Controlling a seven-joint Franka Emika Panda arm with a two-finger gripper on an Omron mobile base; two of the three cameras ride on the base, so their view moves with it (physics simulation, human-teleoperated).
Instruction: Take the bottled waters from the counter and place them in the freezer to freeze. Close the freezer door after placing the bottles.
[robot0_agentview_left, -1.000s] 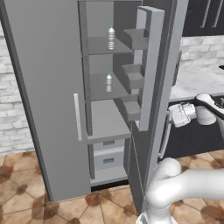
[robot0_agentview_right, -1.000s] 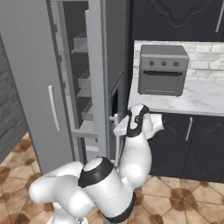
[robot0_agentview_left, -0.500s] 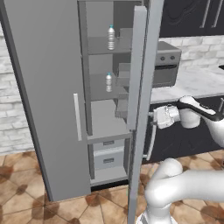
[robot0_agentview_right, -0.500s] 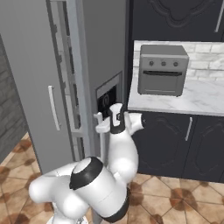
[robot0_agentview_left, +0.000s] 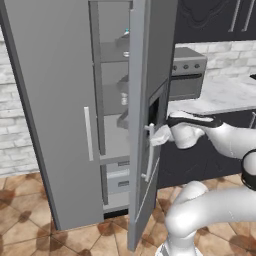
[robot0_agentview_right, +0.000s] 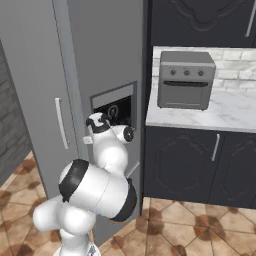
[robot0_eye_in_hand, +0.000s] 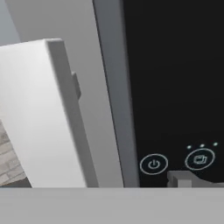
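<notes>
The gripper (robot0_agentview_left: 154, 141) is pressed against the outer face of the freezer door (robot0_agentview_left: 142, 200), just beside its slim vertical handle (robot0_agentview_left: 149, 155) and below the black dispenser panel (robot0_agentview_left: 157, 107). Its jaws are spread wide and hold nothing. In the hand view the dispenser panel (robot0_eye_in_hand: 175, 87) with its round lit symbols sits close ahead, one dark fingertip (robot0_eye_in_hand: 180, 178) near it, and the pale door handle (robot0_eye_in_hand: 39, 113) stands to the left.

The freezer door stands partly ajar, its edge turned toward the left base camera and covering much of the freezer (robot0_agentview_left: 112, 125) behind it. Both bottled waters are inside: the upper bottle (robot0_agentview_left: 126, 52) on a high shelf and the lower bottle (robot0_agentview_left: 123, 99) on the shelf beneath, each showing as a sliver past the door's edge. Two pale drawers (robot0_agentview_left: 117, 180) sit at the bottom of the compartment. To the left, the other fridge door (robot0_agentview_left: 55, 100) is shut.

From the right base view the freezer door (robot0_agentview_right: 110, 60) looks almost flush, with the robot's hand (robot0_agentview_right: 102, 127) at the dispenser (robot0_agentview_right: 116, 107). Right of the fridge, the marble counter (robot0_agentview_right: 225, 112) carries a grey toaster oven (robot0_agentview_right: 186, 80) over dark cabinets (robot0_agentview_right: 185, 165), well apart from the arm.
</notes>
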